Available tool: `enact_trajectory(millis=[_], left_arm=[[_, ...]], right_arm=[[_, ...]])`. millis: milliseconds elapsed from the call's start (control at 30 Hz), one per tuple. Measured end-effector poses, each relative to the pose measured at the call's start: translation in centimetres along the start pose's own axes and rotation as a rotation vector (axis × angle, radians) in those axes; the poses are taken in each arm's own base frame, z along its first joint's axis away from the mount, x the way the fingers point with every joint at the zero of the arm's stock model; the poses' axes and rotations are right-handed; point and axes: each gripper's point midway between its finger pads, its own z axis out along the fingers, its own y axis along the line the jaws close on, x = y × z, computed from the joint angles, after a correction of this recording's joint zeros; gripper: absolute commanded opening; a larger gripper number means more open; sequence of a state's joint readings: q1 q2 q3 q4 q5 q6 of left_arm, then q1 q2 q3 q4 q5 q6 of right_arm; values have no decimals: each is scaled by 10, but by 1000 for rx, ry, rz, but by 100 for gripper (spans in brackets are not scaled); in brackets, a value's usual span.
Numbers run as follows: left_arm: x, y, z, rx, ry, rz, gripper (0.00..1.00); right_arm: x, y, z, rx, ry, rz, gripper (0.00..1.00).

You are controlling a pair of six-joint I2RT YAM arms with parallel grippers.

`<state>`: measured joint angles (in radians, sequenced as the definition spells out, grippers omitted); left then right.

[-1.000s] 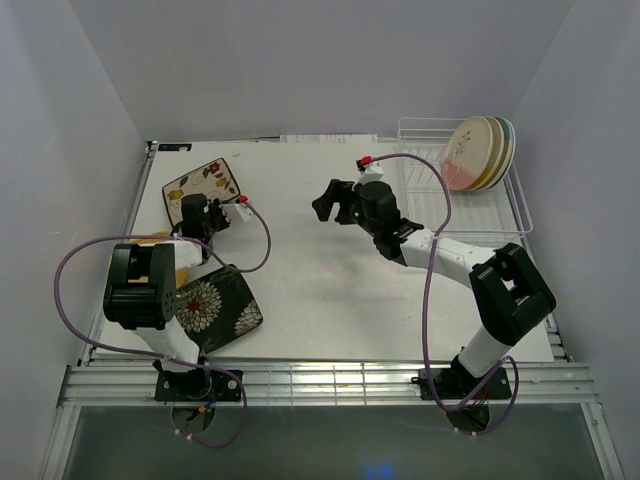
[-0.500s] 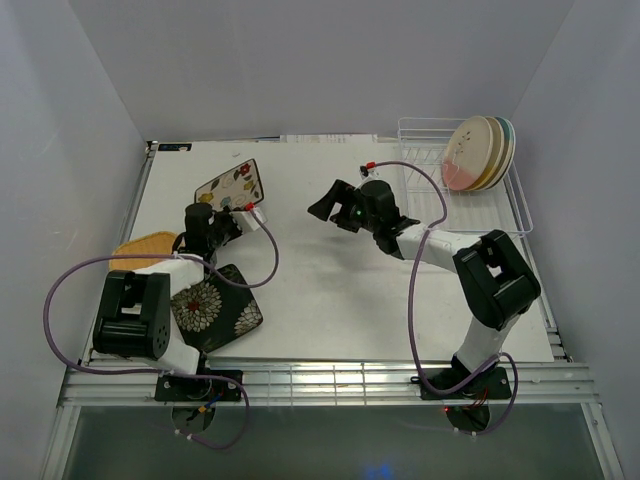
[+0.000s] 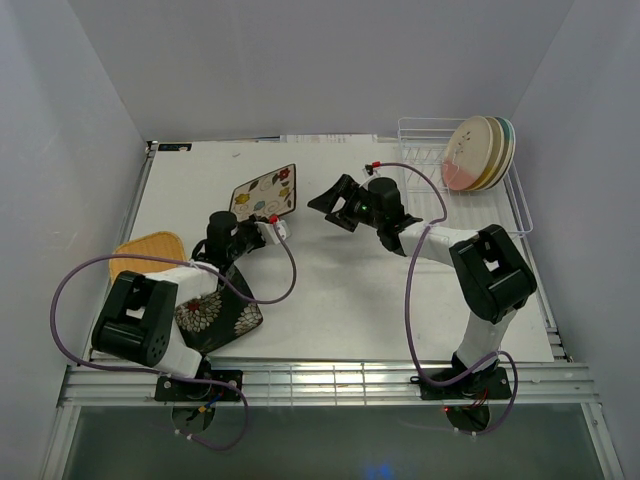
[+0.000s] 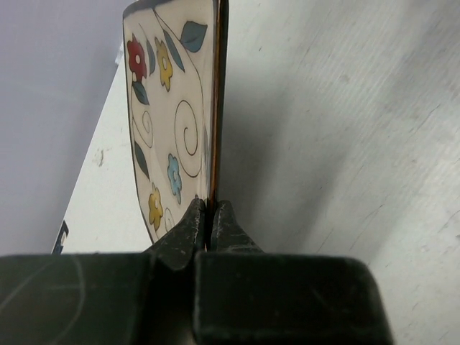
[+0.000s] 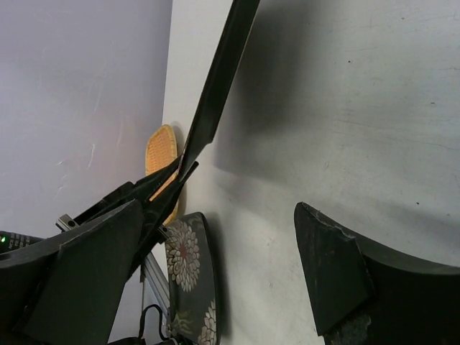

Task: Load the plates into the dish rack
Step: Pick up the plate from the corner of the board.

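Flowered plate [image 3: 265,192] nearer right hand [image 3: 330,213]

1. Your left arm [image 3: 150,320] and right arm [image 3: 490,280] are white links with black joint blocks.
2. A purple cable [image 3: 408,310] loops off each one and ends at a red plug [image 3: 372,167].
3. Your right pincer [image 5: 219,215] has matte black, wedge-shaped fingers [image 5: 338,266]; a green light [image 3: 371,208] glows behind it.

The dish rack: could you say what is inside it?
Round plates stand on edge at the right end of the dish rack, front one cream and pink. Those behind show only rims; their faces are covered.
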<state>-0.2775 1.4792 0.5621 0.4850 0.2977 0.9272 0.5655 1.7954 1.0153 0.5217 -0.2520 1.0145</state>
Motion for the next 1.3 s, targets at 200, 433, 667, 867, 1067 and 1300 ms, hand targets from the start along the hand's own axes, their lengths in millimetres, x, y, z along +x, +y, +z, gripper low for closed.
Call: enact_trajectory(millis=[200, 433, 667, 867, 1067, 1300], left_arm=[[-24, -20, 6, 34, -56, 13, 0], [-45, -44, 15, 60, -90, 39, 0], [-49, -46, 16, 36, -93, 36, 0], [-48, -47, 15, 24, -90, 29, 0], [-46, -52, 12, 28, -91, 29, 0], [-49, -53, 11, 27, -98, 29, 0]], right_arm=[[0, 5, -1, -28, 4, 17, 91], [8, -5, 6, -23, 31, 44, 93], [15, -18, 12, 2, 48, 64, 93], [11, -13, 14, -12, 41, 64, 81], [13, -16, 21, -23, 48, 74, 74], [13, -17, 23, -28, 50, 75, 71]])
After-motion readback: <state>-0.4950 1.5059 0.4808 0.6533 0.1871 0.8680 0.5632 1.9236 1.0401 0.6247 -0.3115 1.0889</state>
